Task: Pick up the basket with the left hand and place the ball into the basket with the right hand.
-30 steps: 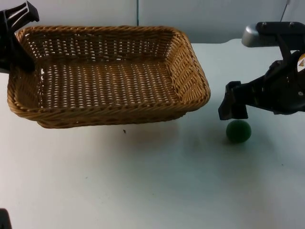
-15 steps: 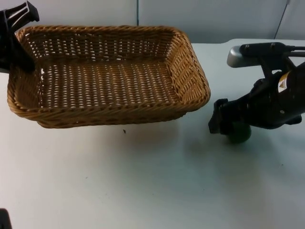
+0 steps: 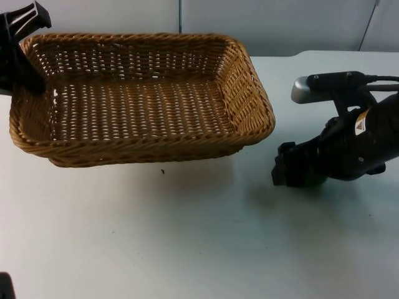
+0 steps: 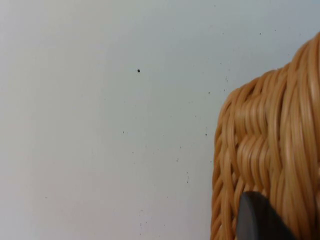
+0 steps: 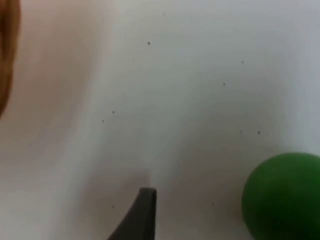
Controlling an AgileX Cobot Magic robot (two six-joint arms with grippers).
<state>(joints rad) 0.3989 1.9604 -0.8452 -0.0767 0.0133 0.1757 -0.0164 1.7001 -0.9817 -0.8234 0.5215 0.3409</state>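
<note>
The brown wicker basket (image 3: 143,148) hangs tilted just above the table at the left, and its woven wall (image 4: 270,150) fills part of the left wrist view. My left gripper (image 3: 26,75) is shut on the basket's far left rim. The green ball (image 5: 282,197) rests on the table close beside my right fingertip (image 5: 142,215). My right gripper (image 3: 285,172) is low over the table right of the basket, open, and covers the ball in the top view.
The basket's near right corner (image 3: 265,124) lies a short way left of the right gripper, and its edge (image 5: 7,50) appears in the right wrist view. White table (image 3: 187,237) stretches in front. The grey partition wall (image 3: 280,25) stands behind.
My right gripper has moved down and to the left, onto the ball, which it now covers in the top view. The basket and left arm have not moved.
</note>
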